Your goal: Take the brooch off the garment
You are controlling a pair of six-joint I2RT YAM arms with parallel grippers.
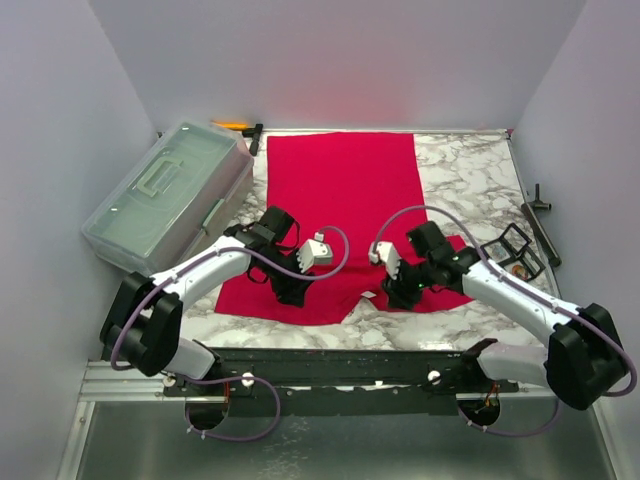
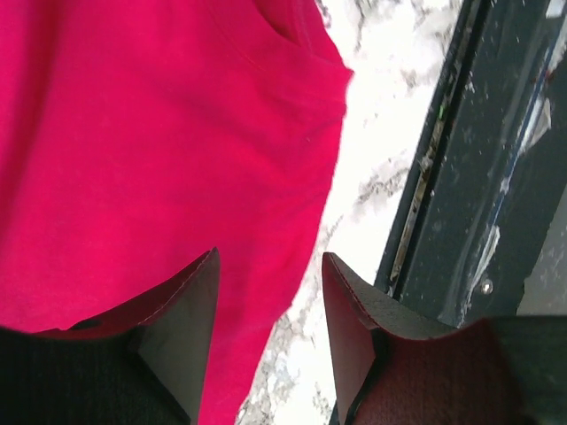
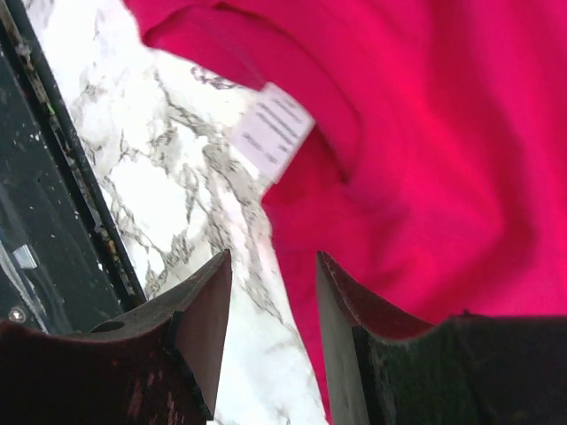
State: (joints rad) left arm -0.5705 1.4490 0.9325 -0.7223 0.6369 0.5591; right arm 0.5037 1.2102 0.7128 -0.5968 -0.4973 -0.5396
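The garment, a bright red T-shirt (image 1: 345, 195), lies flat on the marble table (image 1: 470, 180) with its neck toward the near edge. Its white label (image 3: 273, 131) shows at the collar in the right wrist view. No brooch shows in any view. My left gripper (image 1: 292, 292) is open and empty, low over the shirt's near shoulder edge; it straddles the cloth edge and bare marble (image 2: 270, 297). My right gripper (image 1: 397, 290) is open and empty just below the collar (image 3: 273, 288), one finger over marble and one over red cloth (image 3: 443, 133).
A clear plastic toolbox (image 1: 165, 190) stands at the left. A black wire frame (image 1: 515, 250) sits right of the shirt, and a black tool (image 1: 540, 225) lies by the right wall. An orange-handled tool (image 1: 235, 125) lies at the back. The dark metal rail (image 2: 496, 177) runs along the near edge.
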